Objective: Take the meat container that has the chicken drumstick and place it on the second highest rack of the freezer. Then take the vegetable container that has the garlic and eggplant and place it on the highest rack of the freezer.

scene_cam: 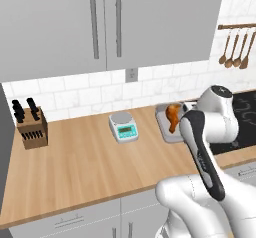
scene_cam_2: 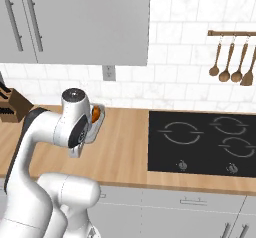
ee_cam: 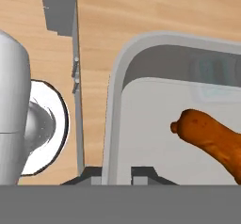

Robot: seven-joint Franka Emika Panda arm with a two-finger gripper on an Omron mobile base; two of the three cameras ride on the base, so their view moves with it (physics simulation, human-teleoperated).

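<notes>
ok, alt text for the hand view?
Looking down into a grey tray on a wooden counter, with an orange-brown chicken drumstick lying inside at right. Dark fingers sit at the tray's near rim.

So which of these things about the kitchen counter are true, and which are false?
1. The chicken drumstick lies in a grey container. True.
2. The knife block stands on the stovetop. False: it stands on the wooden counter, far from the stovetop.
3. A small scale sits on the counter. True.
4. The wooden spoons lie on the counter. False: they hang from a wall rail.
5. The tool straddles the container's rim. True.
</notes>
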